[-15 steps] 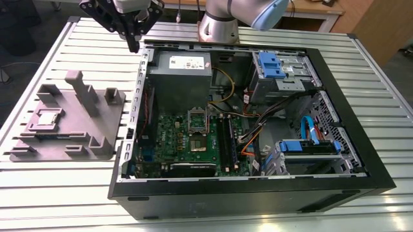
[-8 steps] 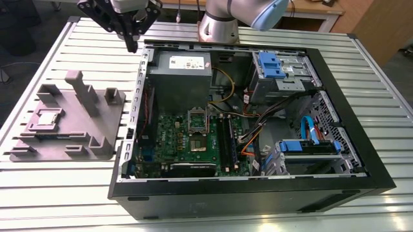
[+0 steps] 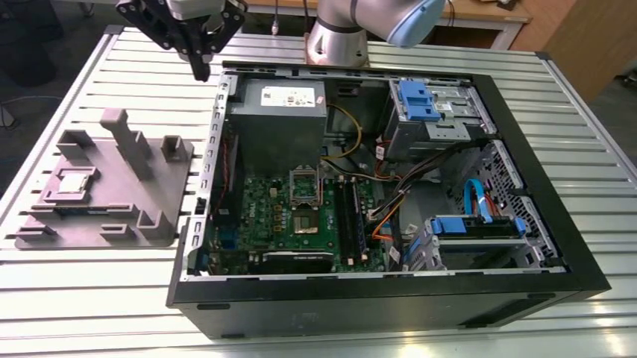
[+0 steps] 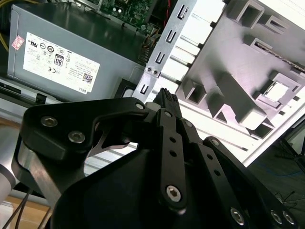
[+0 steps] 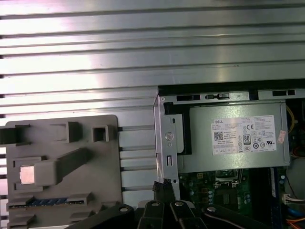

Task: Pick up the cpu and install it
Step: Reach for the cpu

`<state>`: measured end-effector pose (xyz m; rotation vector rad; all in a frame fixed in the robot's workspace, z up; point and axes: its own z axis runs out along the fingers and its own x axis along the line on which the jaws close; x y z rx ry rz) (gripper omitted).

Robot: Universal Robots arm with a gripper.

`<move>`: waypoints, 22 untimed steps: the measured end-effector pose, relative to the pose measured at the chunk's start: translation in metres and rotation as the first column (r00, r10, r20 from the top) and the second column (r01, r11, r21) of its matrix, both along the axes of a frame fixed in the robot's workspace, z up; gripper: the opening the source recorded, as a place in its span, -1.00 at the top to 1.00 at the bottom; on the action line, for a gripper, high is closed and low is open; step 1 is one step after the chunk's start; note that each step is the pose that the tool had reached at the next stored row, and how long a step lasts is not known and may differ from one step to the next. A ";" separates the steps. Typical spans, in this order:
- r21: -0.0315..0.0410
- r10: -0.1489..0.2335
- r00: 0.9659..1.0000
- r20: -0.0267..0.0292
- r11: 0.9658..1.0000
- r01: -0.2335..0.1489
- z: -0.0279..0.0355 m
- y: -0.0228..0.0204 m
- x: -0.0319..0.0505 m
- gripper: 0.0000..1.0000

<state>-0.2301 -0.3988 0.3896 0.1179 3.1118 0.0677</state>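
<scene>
The cpu (image 3: 76, 180) is a small pale square chip lying in a recess of the grey plastic tray (image 3: 149, 224), on the exterior view's left; it also shows as a bright square in both wrist views (image 4: 275, 92) (image 5: 27, 175). My gripper (image 3: 202, 68) hangs high over the table, by the far left corner of the open computer case (image 3: 557, 224) and well apart from the cpu. Its black fingers (image 4: 167, 102) meet at the tips with nothing between them. The green motherboard (image 3: 289, 224) lies inside the case with its socket (image 3: 303, 186) uncovered.
A large grey power supply box (image 3: 277, 119) with a white label fills the case's far left part. Blue drive brackets (image 3: 418, 101) and loose cables (image 3: 398, 201) crowd the right half. The tray carries upright posts (image 3: 124, 138). Ribbed metal table (image 3: 119, 291) surrounds everything.
</scene>
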 end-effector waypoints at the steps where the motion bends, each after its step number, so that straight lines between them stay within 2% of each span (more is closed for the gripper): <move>1: 0.000 0.000 1.000 0.000 1.000 0.000 0.0000 0.0000 -0.0003 0.80; 22: 0.000 0.000 1.000 0.000 1.000 0.000 0.0000 0.0000 -0.0055 0.80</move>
